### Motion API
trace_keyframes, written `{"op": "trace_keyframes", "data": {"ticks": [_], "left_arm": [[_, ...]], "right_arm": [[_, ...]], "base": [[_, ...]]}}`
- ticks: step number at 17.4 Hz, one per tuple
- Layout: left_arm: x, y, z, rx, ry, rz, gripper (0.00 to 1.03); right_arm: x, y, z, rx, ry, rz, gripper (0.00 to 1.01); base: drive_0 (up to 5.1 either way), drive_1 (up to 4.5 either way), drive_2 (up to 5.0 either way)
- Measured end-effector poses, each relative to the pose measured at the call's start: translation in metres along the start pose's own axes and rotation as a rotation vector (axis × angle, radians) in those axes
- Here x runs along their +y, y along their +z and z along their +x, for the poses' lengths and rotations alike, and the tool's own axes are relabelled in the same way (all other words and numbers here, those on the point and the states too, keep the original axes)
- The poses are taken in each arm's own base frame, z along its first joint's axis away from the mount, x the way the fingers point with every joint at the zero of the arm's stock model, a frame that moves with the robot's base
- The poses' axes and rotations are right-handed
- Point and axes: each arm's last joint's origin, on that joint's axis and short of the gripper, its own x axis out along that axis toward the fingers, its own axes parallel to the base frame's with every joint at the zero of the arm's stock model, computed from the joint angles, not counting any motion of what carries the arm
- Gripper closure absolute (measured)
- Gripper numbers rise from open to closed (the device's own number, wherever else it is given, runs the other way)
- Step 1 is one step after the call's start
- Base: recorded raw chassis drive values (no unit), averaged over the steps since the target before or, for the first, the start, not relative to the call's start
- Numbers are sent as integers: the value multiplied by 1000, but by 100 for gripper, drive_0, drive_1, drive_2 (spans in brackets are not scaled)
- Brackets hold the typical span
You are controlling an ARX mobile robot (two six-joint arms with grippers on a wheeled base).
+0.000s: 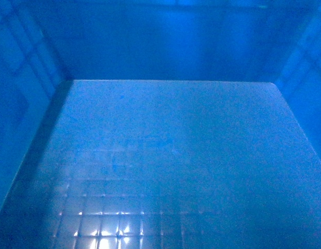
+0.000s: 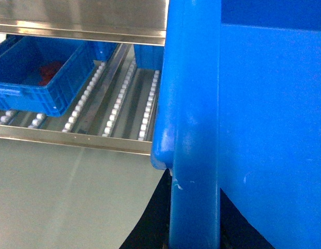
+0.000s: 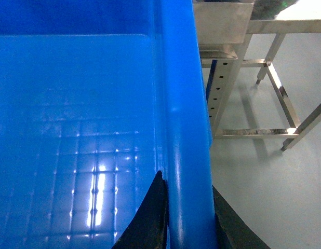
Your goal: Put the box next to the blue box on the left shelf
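- The large, deep, bright-blue rectangular plastic crate point(image 1: 171, 155) fills the whole head view: its glossy floor with a faint grid pattern catches light at the near edge, and its panelled walls rise on the left, right and far sides
- In the left wrist view the crate's thick rim point(image 2: 194, 124) runs up the frame, with the dark fingers point(image 2: 150, 223) of the left claw point(image 2: 194, 228) either side of it at the bottom, so that claw is closed on the rim
- In the right wrist view the right claw point(image 3: 189, 223) likewise straddles the crate's opposite rim, one dark finger point(image 3: 152, 218) inside the crate and one outside, clamped on it
- The crate is held off the grey floor point(image 3: 264, 187), between the two claws
- To the left of the held crate, in the left wrist view, is a stainless-steel shelf point(image 2: 88, 139) with rows of white rollers point(image 2: 119, 104) running away from the camera
- A smaller blue plastic tray point(image 2: 41, 78) sits on the left part of that shelf, with something red inside, too blurred to identify
- More blue containers point(image 2: 147, 56) stand at the far end of the roller lanes
- On the right side, a stainless-steel rack frame point(image 3: 238, 78) with perforated uprights stands on the floor just beside the crate
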Motion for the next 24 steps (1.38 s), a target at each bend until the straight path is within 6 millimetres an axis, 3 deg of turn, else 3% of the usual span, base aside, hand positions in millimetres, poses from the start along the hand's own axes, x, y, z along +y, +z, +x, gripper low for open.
{"op": "trace_keyframes", "data": {"ticks": [20, 24], "left_arm": [[0, 0, 0, 0, 1, 0, 95], [1, 0, 0, -5, 3, -3, 95]], "right_arm": [[0, 0, 0, 0, 0, 0, 91], [0, 0, 0, -1, 2, 1, 91]], "base": [[-502, 244, 244], [0, 0, 0]]}}
